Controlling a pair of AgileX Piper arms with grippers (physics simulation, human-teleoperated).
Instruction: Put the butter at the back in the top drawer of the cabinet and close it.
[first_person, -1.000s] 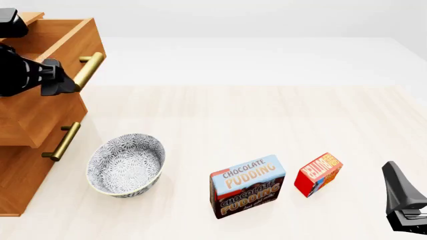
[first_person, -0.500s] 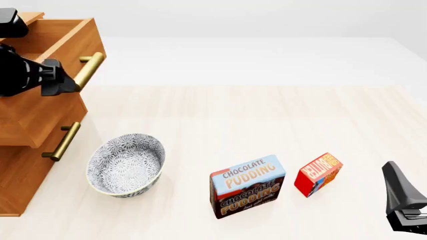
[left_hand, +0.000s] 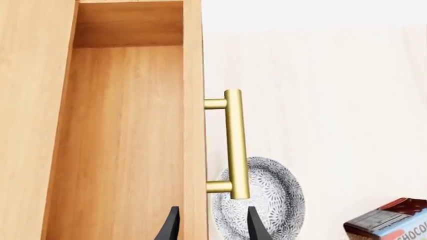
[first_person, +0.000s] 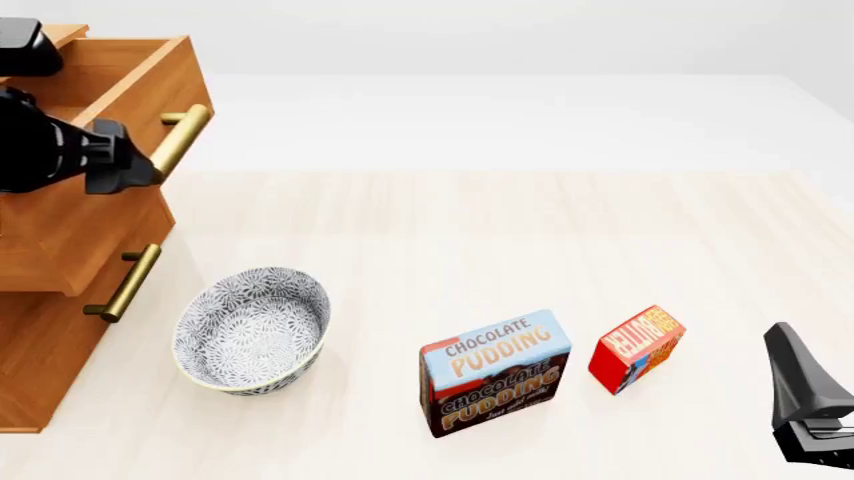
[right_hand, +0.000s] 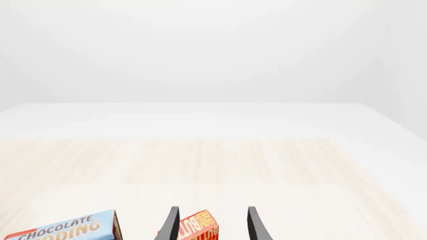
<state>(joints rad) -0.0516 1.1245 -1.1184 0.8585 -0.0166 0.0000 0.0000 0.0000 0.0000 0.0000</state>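
The butter (first_person: 637, 348), a small red box with orange lettering, stands on the table at the front right, just right of the pudding box. In the right wrist view the butter (right_hand: 199, 229) shows low between the fingers. My right gripper (first_person: 805, 385) is open and empty, right of the butter and apart from it. The cabinet (first_person: 40, 340) stands at the left with its top drawer (first_person: 134, 90) pulled out. The drawer's inside (left_hand: 120, 140) looks empty. My left gripper (first_person: 131, 165) is open beside the brass handle (first_person: 175, 140), holding nothing; in the left wrist view the gripper (left_hand: 212, 230) sits just short of the handle (left_hand: 235, 145).
A blue-and-brown Chocolate Pudding box (first_person: 494, 372) stands at the front centre. A patterned grey bowl (first_person: 251, 327) sits beside the cabinet's lower drawers. The middle drawer's handle (first_person: 127, 282) sticks out above the bowl.
My left gripper has shifted very slightly to the right by the top drawer's handle. The right arm, the boxes and the bowl have not moved.
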